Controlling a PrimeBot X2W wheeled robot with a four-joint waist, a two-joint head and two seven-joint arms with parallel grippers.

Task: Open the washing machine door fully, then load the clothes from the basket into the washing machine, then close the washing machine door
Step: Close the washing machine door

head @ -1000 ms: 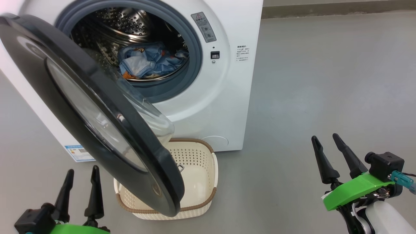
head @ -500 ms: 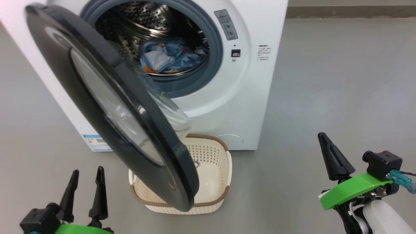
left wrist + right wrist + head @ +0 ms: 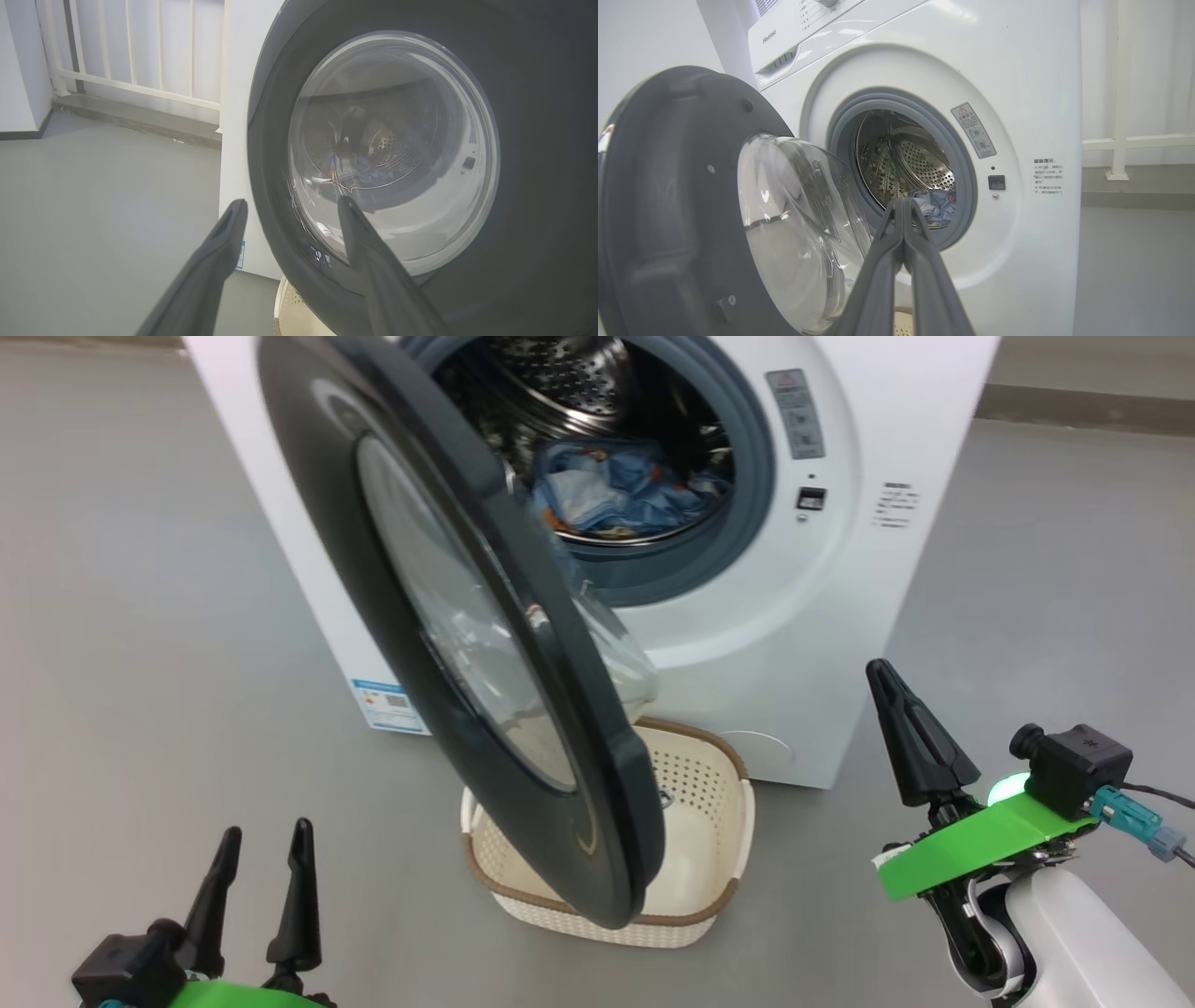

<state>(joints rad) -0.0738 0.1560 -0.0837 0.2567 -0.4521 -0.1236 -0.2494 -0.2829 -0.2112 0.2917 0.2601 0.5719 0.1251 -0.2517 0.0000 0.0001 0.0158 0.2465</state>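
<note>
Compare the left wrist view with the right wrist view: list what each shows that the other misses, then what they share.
Left wrist view, not the right: the washing machine door's glossy outer face, the blue label, and the left gripper, jaws open.
Right wrist view, not the left: the door's inner face, the warning sticker, the control panel, and the right gripper, jaws shut on nothing.
Both: the white washing machine, the clothes in its drum, a white railing, a sliver of the basket.

The washing machine door (image 3: 467,644) hides the left half of the basket (image 3: 695,779) and blurs the clothes (image 3: 359,172) behind its glass; the washing machine (image 3: 822,616) is cut off at the top, its label (image 3: 894,504) too small to read
</note>
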